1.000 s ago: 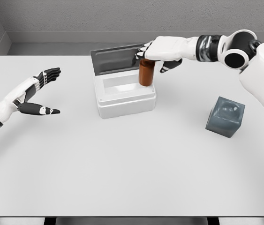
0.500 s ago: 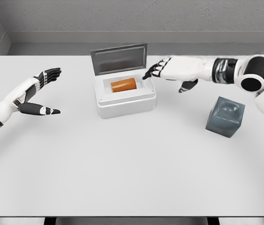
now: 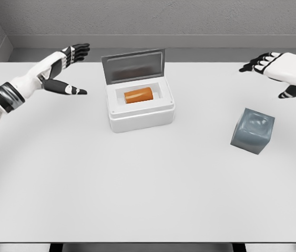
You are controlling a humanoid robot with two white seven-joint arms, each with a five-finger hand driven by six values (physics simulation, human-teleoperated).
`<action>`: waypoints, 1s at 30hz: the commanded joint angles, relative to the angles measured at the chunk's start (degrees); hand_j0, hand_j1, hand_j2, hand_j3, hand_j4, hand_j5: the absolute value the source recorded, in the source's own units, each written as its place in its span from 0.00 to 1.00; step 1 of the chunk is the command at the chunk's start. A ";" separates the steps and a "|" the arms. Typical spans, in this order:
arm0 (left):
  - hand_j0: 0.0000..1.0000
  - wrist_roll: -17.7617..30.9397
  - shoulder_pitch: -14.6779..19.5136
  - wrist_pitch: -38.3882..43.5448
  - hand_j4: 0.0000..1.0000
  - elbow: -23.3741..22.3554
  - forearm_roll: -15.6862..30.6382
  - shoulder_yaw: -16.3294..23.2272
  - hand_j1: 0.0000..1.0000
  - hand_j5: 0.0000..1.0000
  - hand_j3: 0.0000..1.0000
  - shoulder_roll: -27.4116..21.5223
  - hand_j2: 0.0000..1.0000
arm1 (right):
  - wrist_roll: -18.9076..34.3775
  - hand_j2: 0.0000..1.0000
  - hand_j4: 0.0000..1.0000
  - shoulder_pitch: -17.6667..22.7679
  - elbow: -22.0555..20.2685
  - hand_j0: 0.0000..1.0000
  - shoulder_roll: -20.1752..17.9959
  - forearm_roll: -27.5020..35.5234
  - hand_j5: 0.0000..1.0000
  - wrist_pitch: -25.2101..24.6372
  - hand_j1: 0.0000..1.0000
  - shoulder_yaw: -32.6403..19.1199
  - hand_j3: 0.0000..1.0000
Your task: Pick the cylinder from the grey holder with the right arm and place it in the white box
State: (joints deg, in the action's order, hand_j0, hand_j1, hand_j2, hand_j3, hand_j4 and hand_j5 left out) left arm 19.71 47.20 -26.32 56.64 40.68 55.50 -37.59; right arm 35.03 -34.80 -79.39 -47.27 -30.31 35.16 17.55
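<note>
Right hand (image 3: pixel 282 71) has pulled back right, fingers spread, empty; left hand (image 3: pixel 63 68) has lifted toward the box, open too. Cylinder (image 3: pixel 138 95) lies inside white box (image 3: pixel 142 115); placement looks done.

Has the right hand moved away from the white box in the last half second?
Yes. The right hand, open, has pulled back to the picture's right, away from the white box; it now sits above the grey holder, near the frame's right edge.
</note>
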 commanded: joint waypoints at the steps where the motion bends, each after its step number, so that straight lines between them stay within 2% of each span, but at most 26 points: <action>1: 1.00 0.94 0.00 2.33 1.00 -4.34 0.54 -1.62 1.00 1.00 1.00 3.40 1.00 | -0.03 1.00 1.00 0.00 0.11 1.00 -0.37 0.33 1.00 -0.16 1.00 -0.32 1.00; 2: 1.00 2.17 0.17 2.42 1.00 -5.40 0.62 -3.47 1.00 1.00 1.00 3.93 1.00 | -0.03 1.00 1.00 0.00 0.29 1.00 -0.37 0.33 1.00 -0.16 1.00 -0.32 1.00; 6: 1.00 2.35 1.23 6.55 1.00 -5.40 1.68 -5.75 1.00 1.00 1.00 5.86 1.00 | -0.03 1.00 1.00 -0.18 0.20 1.00 -0.28 0.33 1.00 -0.16 1.00 -0.32 1.00; 10: 1.00 2.44 1.40 6.55 1.00 -5.84 1.42 -5.76 1.00 1.00 1.00 7.18 1.00 | -0.03 1.00 1.00 -0.35 0.11 1.00 -0.37 0.33 1.00 -0.16 1.00 -0.32 1.00; 12: 1.00 2.96 1.49 6.55 1.00 -7.51 0.80 -5.76 1.00 1.00 1.00 9.20 1.00 | -0.03 1.00 1.00 -0.18 0.11 1.00 -0.54 0.33 1.00 -0.16 1.00 -0.32 1.00; 16: 1.00 5.95 2.02 6.55 1.00 -7.51 0.63 -5.76 1.00 1.00 1.00 9.99 1.00 | -0.03 1.00 1.00 -0.18 0.11 1.00 -1.51 0.33 1.00 -0.16 1.00 -0.23 1.00; 25: 1.00 7.18 2.02 6.37 1.00 -7.51 0.27 -5.76 1.00 1.00 1.00 10.08 1.00 | -0.03 1.00 1.00 0.00 -0.06 1.00 -1.42 0.33 1.00 -0.16 1.00 -0.06 1.00; 30: 1.00 12.54 2.02 5.76 1.00 -6.90 1.06 -5.84 1.00 1.00 1.00 9.46 1.00 | -0.03 1.00 1.00 0.00 -0.06 1.00 -1.42 0.33 1.00 -0.16 1.00 0.03 1.00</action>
State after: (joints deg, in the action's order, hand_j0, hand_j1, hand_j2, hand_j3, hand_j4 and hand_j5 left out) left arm 30.48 49.22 -20.39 49.49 41.18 49.78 -27.93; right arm 35.03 -34.89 -79.44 -48.63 -30.24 35.16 17.58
